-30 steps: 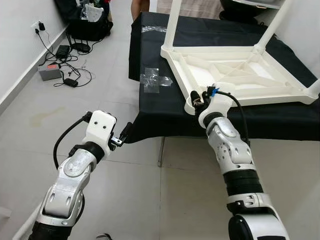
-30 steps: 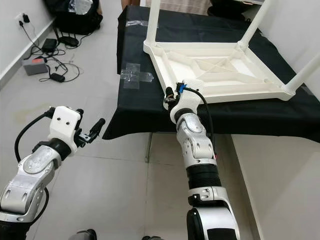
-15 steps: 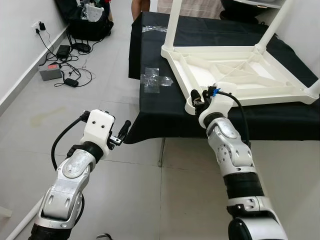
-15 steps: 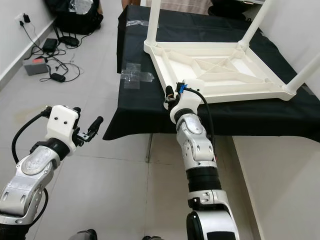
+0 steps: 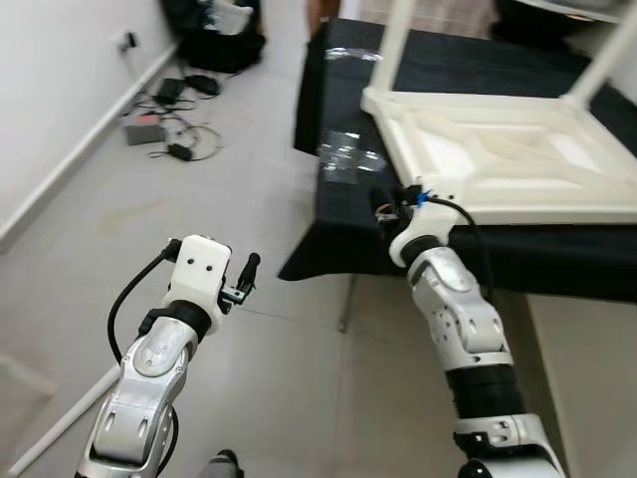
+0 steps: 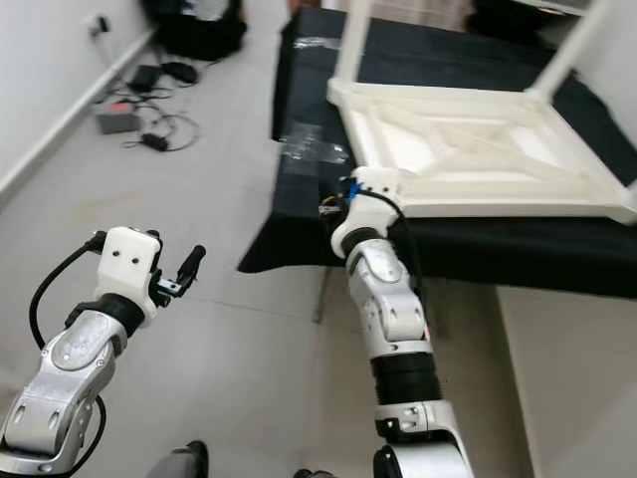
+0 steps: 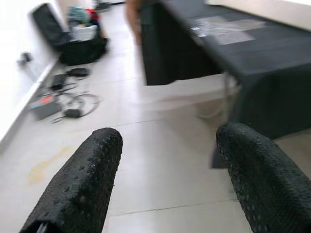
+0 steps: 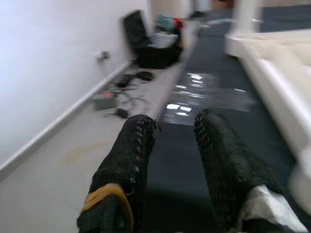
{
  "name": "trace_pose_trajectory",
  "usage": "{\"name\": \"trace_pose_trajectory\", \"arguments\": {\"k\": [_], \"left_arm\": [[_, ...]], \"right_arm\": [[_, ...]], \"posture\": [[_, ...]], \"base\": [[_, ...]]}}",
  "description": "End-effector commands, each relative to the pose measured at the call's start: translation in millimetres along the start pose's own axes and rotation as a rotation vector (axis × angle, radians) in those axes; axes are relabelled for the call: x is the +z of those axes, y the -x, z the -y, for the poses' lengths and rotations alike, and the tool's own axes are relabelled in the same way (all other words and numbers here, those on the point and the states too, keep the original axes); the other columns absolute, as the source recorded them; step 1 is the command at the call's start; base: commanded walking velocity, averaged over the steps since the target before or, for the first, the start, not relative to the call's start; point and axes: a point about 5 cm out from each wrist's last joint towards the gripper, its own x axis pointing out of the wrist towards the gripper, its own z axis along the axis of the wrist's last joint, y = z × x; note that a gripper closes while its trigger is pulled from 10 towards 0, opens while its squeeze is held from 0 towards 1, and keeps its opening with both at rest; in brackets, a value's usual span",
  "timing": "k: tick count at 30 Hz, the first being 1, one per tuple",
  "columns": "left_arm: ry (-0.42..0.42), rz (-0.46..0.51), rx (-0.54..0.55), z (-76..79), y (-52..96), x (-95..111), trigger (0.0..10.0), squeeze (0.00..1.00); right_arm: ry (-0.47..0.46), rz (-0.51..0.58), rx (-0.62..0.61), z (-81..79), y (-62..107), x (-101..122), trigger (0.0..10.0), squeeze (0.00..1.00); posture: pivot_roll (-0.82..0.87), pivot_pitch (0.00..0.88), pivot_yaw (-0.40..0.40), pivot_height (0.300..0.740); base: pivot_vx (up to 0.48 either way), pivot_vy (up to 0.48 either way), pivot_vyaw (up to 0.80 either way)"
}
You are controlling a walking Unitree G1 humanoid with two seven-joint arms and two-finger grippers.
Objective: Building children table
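On the right part of the surface (image 5: 338, 214): upturned table within reach of the right arm.
Eye views: right pincer (image 5: 383, 206) beside the white upturned table (image 5: 498, 159), legs up; left pincer (image 5: 246, 276) well apart over floor. Left wrist view: fingers (image 7: 80, 182) apart, empty. Right wrist view: fingers (image 8: 124, 165) slightly apart, empty.

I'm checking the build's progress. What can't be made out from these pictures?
- Upturned white table: far legs cut off by both eye views' top edges.
- Right gripper: its wrist housing hides the fingertips in the eye views.
- Clear plastic on the black cloth: too blurred to identify.
- Floor clutter: too small.
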Motion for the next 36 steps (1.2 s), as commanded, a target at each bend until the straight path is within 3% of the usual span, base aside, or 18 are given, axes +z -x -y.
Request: {"name": "trace_pose_trajectory", "arguments": {"k": [1, 12, 28, 36], "left_arm": [[0.009, -0.012, -0.013, 6.9, 4.4, -2, 10.0, 0.00], [0.035, -0.042, 0.000, 15.0, 14.5, -6, 10.0, 0.00], [0.058, -0.055, 0.020, 19.0, 20.4, -6, 10.0, 0.00], [0.054, -0.056, 0.024, 19.9, 21.8, -7, 10.0, 0.00]], "right_arm": [[0.028, 0.001, 0.008, 3.6, 5.6, -1, 10.0, 0.00], [0.054, -0.018, 0.067, 1.3, 19.5, -7, 10.0, 0.00], [0.053, -0.026, 0.087, -4.8, 23.5, -8, 10.0, 0.00], [0.033, -0.029, 0.058, -3.4, 24.2, -11, 10.0, 0.00]], "posture": [[0.08, 0.211, -0.120, 0.740], [0.08, 0.216, -0.130, 0.740], [0.08, 0.221, -0.144, 0.740], [0.08, 0.207, -0.139, 0.740]], "base": [[0.000, 0.000, 0.79], [0.000, 0.000, 0.79], [0.000, 0.000, 0.79], [0.000, 0.000, 0.00]]}}
